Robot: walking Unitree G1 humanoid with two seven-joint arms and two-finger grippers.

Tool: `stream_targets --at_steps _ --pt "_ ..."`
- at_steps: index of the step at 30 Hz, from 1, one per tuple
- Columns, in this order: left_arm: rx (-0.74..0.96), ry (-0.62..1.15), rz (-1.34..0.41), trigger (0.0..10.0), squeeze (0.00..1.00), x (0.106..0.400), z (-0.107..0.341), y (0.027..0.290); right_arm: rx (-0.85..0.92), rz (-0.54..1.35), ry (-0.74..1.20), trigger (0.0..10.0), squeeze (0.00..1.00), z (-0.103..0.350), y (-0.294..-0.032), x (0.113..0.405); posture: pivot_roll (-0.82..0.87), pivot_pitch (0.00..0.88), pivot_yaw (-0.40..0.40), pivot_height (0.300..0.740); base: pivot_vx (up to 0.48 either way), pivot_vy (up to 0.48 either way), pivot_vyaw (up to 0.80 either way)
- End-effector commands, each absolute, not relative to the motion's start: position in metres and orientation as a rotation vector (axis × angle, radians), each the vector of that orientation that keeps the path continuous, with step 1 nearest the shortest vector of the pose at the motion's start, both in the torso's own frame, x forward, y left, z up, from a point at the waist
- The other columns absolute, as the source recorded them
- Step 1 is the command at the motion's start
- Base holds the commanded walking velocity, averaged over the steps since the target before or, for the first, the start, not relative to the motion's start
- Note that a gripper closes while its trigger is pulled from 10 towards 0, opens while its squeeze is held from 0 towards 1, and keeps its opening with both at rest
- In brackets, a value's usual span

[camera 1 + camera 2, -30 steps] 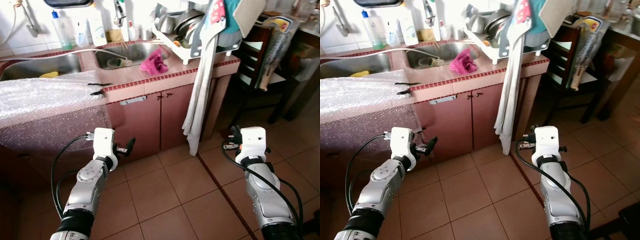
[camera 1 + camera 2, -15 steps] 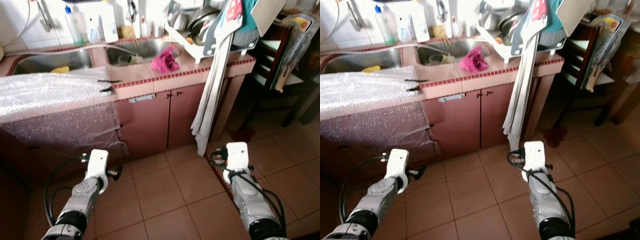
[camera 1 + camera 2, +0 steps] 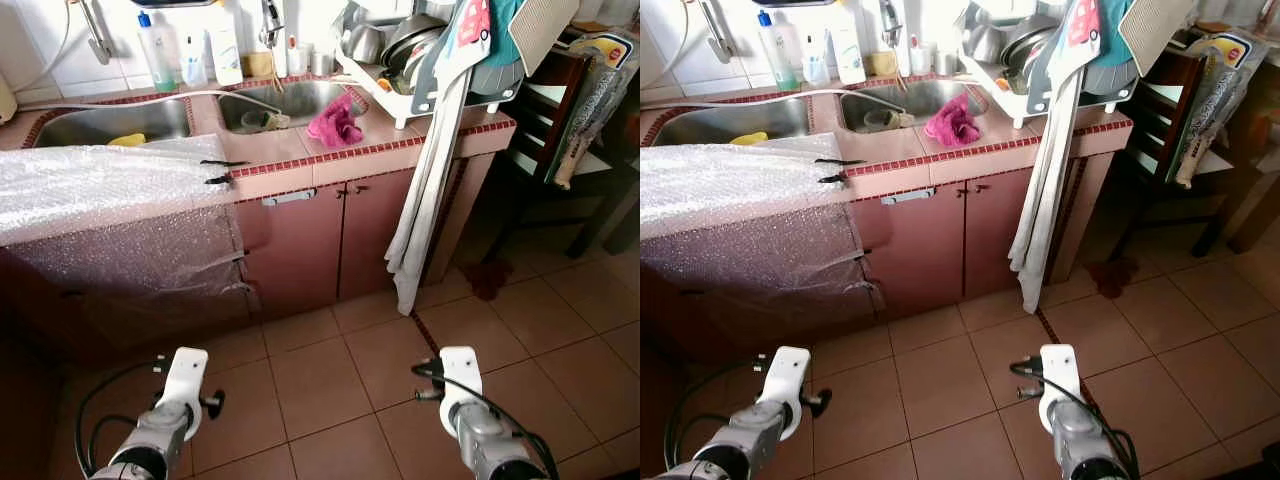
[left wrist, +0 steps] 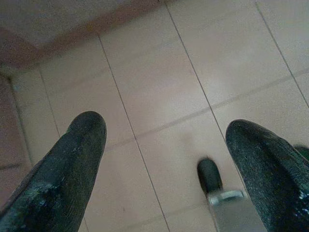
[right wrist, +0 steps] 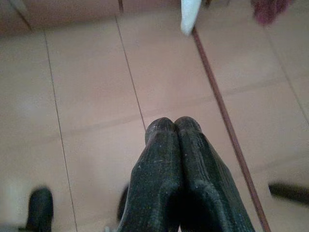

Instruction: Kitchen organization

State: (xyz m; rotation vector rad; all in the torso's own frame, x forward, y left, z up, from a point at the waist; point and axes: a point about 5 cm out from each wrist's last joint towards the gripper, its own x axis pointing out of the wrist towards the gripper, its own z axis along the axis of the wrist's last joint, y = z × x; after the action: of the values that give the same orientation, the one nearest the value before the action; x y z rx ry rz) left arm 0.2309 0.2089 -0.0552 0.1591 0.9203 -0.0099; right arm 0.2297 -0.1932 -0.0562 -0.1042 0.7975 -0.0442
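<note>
Kitchen's red-tiled table with steel sinks, a magenta cloth and a bubble-wrap sheet now sits farther off as both arms drop low; left gripper is spread empty, right gripper clenched on nothing, so no tidying is under way.

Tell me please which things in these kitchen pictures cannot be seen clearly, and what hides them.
- Left sink: its near part lies under the bubble wrap, eye views.
- Dish rack: hanging cloths cover its right side.
- Bottles behind the sinks: labels too small to read.
- Chair: partly hidden by the plastic-wrapped things hanging on it.
- Cupboard contents: doors closed.
- Dark patch on the floor: too small to identify.
</note>
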Motion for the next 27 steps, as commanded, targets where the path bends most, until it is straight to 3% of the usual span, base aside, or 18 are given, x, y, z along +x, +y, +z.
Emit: stream_targets --at_steps 1,6,16,27 --pt "0.164 0.951 -0.008 10.0 0.0 0.225 -0.059 0.21 -0.1 -0.053 0.838 10.0 0.0 -0.062 -0.193 0.221 0.02 0.0 0.01 0.74 0.0 0.0 0.0" --pt "0.052 0.983 0.052 10.0 0.0 0.217 -0.064 0.209 -0.063 -0.072 0.863 10.0 0.0 -0.066 -0.194 0.214 0.02 0.0 0.01 0.74 0.0 0.0 -0.25" --pt "0.038 1.018 0.061 10.0 0.0 0.211 -0.068 0.211 -0.08 -0.036 0.868 10.0 0.0 -0.068 -0.189 0.212 0.02 0.0 0.01 0.74 0.0 0.0 0.0" --pt "0.05 1.029 0.06 10.0 0.0 0.207 -0.069 0.215 -0.131 0.012 0.855 10.0 0.0 -0.068 -0.185 0.213 0.02 0.0 0.018 0.74 0.023 0.0 -0.56"
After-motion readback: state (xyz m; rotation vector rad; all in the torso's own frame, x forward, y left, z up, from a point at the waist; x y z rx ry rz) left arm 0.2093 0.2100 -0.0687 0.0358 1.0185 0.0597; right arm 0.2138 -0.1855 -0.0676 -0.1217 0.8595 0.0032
